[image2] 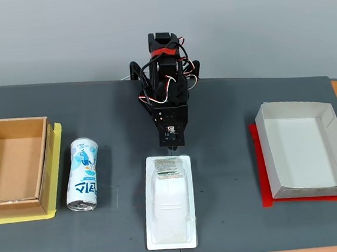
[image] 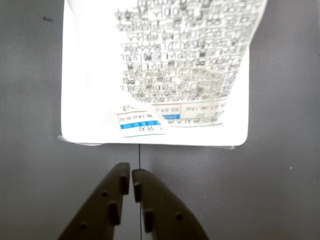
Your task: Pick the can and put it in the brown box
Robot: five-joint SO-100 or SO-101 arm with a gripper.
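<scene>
Slim can [image2: 83, 175] lies beside corrugated brown box [image2: 14, 168]

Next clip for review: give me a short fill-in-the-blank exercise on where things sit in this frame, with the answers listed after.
1. In the fixed view, the can lies on its ____ on the dark mat.
2. The brown box sits to the ____ of the can in that view.
3. The pincer has its jaws ____ and holds nothing.
4. The white blister tray lies between the can and the ____ box.

Missing words: side; left; shut; white
</scene>
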